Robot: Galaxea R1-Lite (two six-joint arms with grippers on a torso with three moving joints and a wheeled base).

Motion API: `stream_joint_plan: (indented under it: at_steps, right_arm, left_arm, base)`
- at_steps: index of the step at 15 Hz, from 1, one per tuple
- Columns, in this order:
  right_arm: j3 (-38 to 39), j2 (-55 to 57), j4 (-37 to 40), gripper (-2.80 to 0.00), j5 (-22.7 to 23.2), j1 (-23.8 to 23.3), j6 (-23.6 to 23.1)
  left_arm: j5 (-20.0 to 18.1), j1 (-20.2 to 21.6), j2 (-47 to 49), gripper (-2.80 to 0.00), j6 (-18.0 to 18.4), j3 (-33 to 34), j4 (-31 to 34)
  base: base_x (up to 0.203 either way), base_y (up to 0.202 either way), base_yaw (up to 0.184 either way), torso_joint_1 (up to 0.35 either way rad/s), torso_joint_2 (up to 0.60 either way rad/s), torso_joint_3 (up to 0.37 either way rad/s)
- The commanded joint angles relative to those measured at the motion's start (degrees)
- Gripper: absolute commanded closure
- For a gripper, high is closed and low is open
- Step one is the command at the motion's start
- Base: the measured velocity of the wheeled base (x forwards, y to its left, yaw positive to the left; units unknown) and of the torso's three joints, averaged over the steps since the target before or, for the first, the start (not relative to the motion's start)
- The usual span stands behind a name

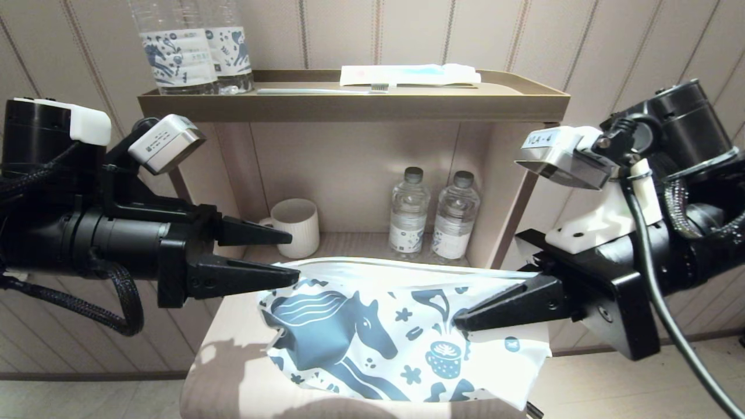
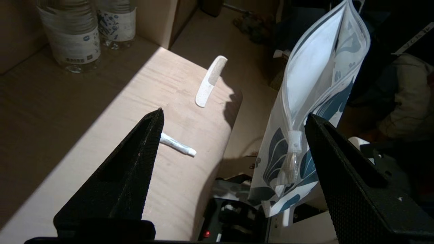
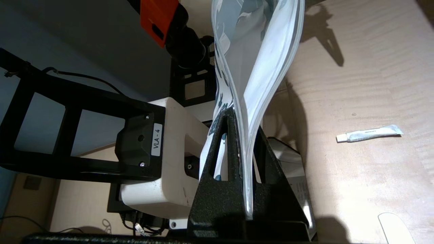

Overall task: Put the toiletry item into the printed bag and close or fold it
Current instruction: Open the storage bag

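Bag held one-sided.
We note the right gripper (image 1: 465,320) clamps the printed bag (image 1: 401,343); the left gripper (image 1: 294,256) gapes wide; only wrist views reveal the toiletry item (image 2: 211,81).

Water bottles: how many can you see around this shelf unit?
4. Two water bottles stand on the top tray at its left end; two smaller ones stand side by side on the lower shelf. More may be hidden.

Left end effector (image 1: 294,256) held level, pointing inward, fingers spread wide apart, nothing between them. Right end effector (image 1: 460,321) opposite it, angled slightly down, fingers pressed together.
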Motion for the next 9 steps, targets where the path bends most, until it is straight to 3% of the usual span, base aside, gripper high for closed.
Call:
stream_joint_plan:
  at_steps: [1, 4, 6, 9]
  right_arm:
    - [0.33, -0.76, 0.04, 0.00, -0.67, 0.35, -0.25]
    - [0.68, 0.16, -3.27, 0.00, -1.04, 0.73, -0.25]
    - [0.70, 0.29, -4.71, 0.00, -1.08, 0.73, -0.25]
    - [1.57, 0.20, -4.80, 0.00, -1.17, 0.73, -0.42]
  left_arm:
    - [-1.16, 1.08, 1.89, -2.80, 0.21, -1.33, -0.55]
    - [-5.18, 1.00, 2.38, -2.80, 1.33, -2.10, -1.55]
    - [-7.99, 1.00, 2.60, -2.80, 7.42, -0.93, -2.40]
    - [-8.57, 0.53, 3.05, -2.80, 19.01, 3.42, -2.22]
  base:
    - [0.000, 0.000, 0.000, 0.000, 0.00, 0.000]
    - [0.000, 0.000, 0.000, 0.000, 0.00, 0.000]
    - [0.000, 0.000, 0.000, 0.000, 0.00, 0.000]
    - [0.000, 0.000, 0.000, 0.000, 0.00, 0.000]
